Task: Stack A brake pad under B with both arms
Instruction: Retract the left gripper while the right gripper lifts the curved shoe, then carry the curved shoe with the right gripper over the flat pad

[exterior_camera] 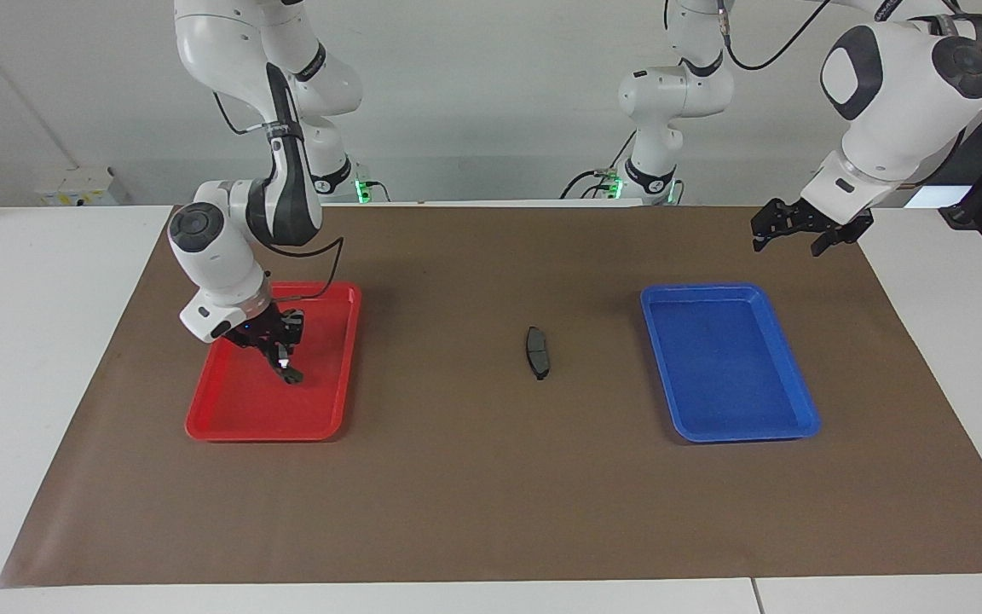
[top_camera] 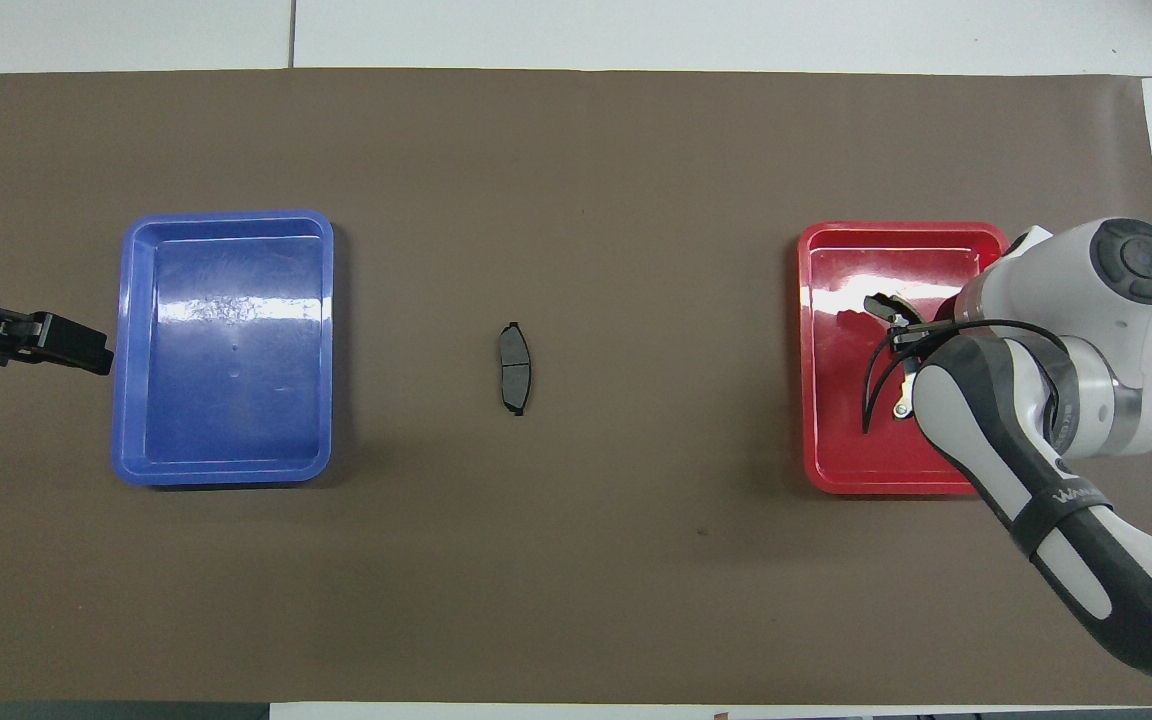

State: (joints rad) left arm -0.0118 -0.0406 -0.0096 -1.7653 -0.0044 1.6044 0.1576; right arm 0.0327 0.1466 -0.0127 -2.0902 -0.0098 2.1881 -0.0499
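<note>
Now your right claw (exterior_camera: 286, 368) is clenched on B (top_camera: 881, 306) in the red tray (exterior_camera: 329, 375); your left claw (exterior_camera: 789, 228) hangs released; A brake pad (exterior_camera: 537, 351) lies mid-bench

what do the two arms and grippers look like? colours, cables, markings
Both arms: glossy white rounded shells, dark grey round joint caps, black cables looped along the links. Right arm has a dark grey forearm panel with faint lettering. Left gripper and right gripper are black, two-fingered. Green lights glow at both bases.
</note>
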